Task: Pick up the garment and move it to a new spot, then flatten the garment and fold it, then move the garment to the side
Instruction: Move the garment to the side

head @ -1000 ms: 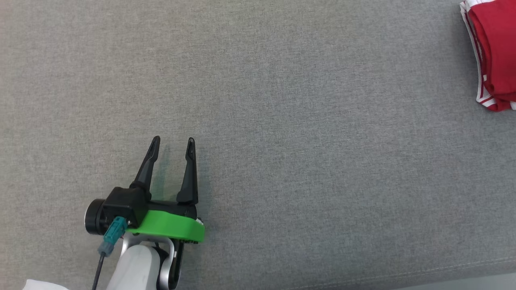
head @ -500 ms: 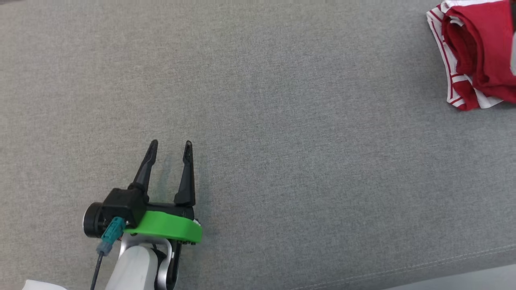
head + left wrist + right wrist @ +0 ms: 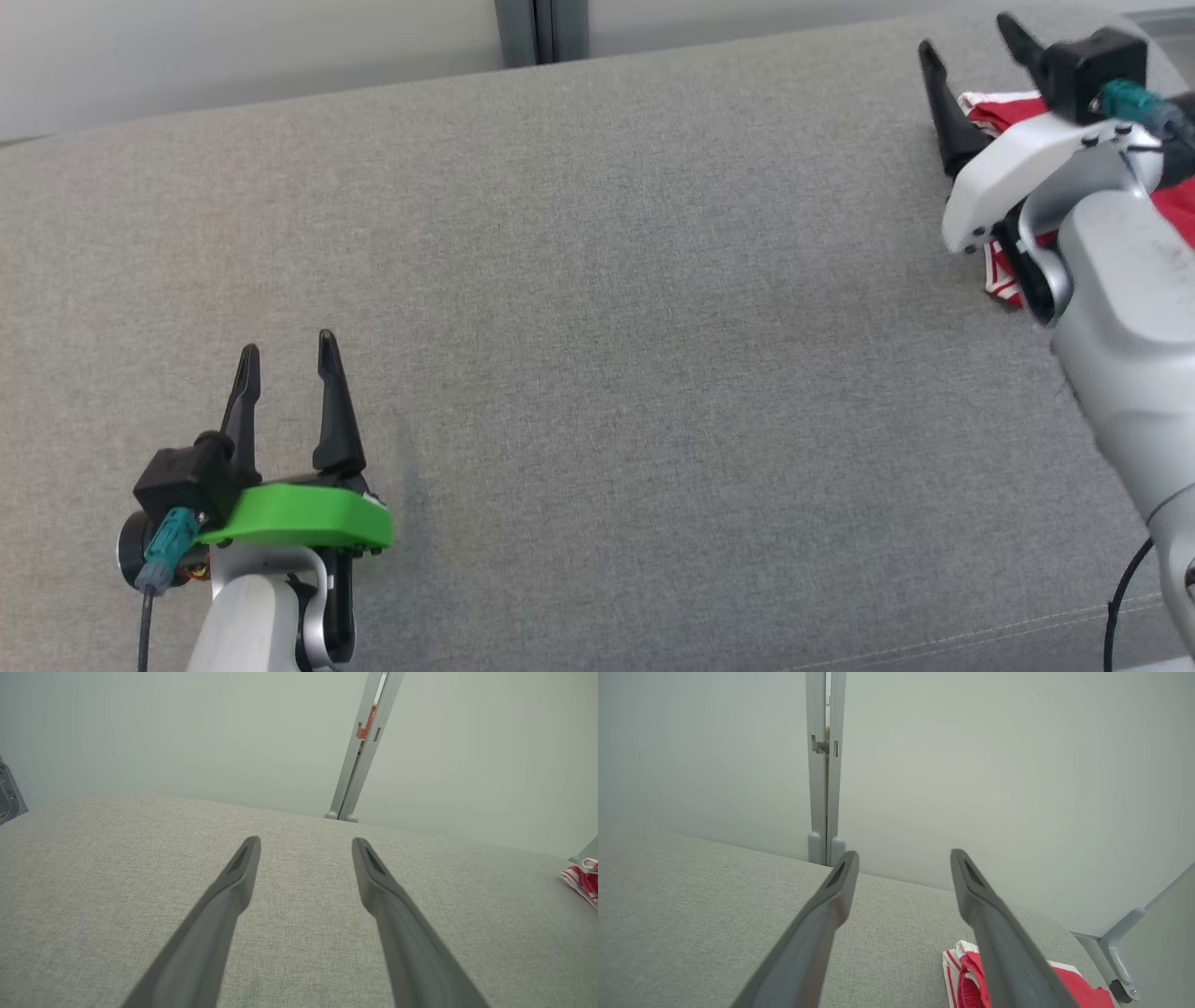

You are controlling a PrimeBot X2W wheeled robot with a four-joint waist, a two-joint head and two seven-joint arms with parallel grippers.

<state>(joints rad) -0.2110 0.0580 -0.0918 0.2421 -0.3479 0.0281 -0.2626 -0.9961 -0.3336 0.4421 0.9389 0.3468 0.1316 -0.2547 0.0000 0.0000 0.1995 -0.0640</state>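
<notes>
Head view puts the left claw (image 3: 287, 343) at the lower left, low over the grey cloth-covered desk (image 3: 653, 327); its two dark fingers stand apart with nothing between them, and a green collar (image 3: 299, 518) sits just behind them; in the left wrist view we see the same spread fingers above the grey cloth. Across the middle the desk lies flat and grey; behind its far edge we see a pale wall (image 3: 233, 56) and a grey post (image 3: 532, 28). At the upper right the right claw (image 3: 964, 33) is wide open too and grips nothing; the garment (image 3: 1013, 110), red with white stripes, lies folded on the desk at the far right edge, partly hidden under that claw and its pale forearm; in the right wrist view it sits below the right-hand finger, which crosses in front of it; we cannot tell whether finger and cloth touch.
</notes>
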